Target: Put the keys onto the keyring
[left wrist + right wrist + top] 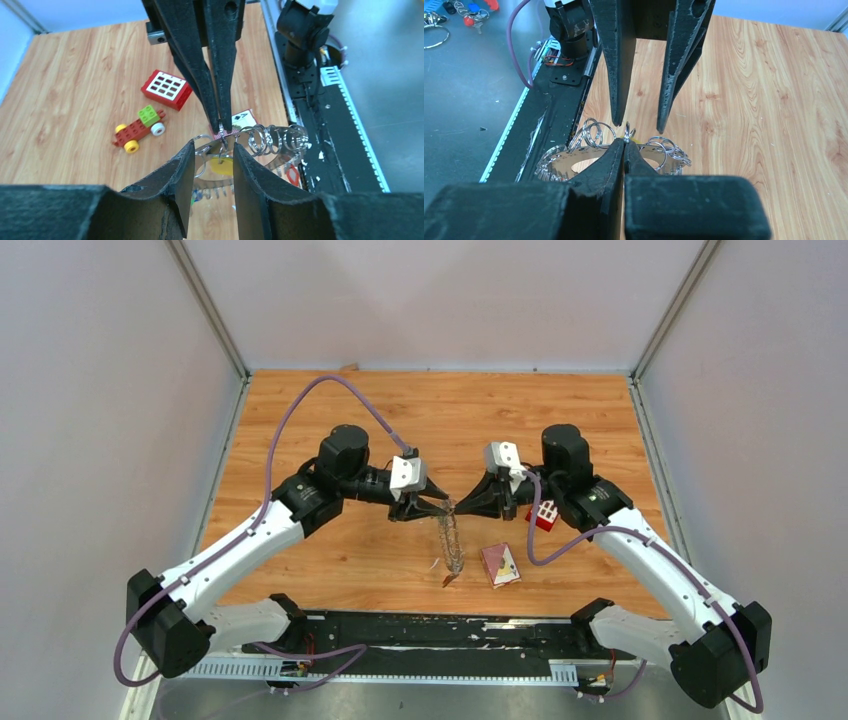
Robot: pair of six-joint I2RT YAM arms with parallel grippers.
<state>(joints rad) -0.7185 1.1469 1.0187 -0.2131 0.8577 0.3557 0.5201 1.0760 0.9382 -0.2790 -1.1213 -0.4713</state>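
Observation:
The keyring (452, 540), a wire ring crowded with grey keys and small split rings, hangs between the two arms above the wood. My right gripper (463, 505) (625, 141) is shut on a thin ring at the top of the keyring (574, 160). My left gripper (436, 503) (214, 147) faces it, open, its fingers (182, 170) standing either side of that pinch point without touching. A yellow-headed key (222, 166) hangs just below the pinch. A red-tagged key (292, 175) dangles lower on the keyring (272, 140).
A red block with white buttons (543, 515) (166, 89) lies by the right arm, with a brick toy car (137, 130) close to it. A small card (500, 565) lies to the right of the ring. The black base rail (430, 630) runs along the near edge. Loose keys (469, 12) lie on the grey bench.

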